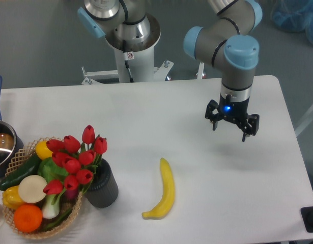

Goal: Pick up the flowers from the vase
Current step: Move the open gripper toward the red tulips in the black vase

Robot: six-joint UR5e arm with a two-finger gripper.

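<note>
Flowers (74, 160) in vase (102, 185), veg in wicker basket (24, 152), gripper (232, 127) released, apart.

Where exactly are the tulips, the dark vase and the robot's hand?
red tulips (75, 163), fixed camera, on a bloom mid-bunch.
ribbed black vase (104, 190), fixed camera, on its side wall.
hand (231, 133), fixed camera, midway between fingertips.
</note>
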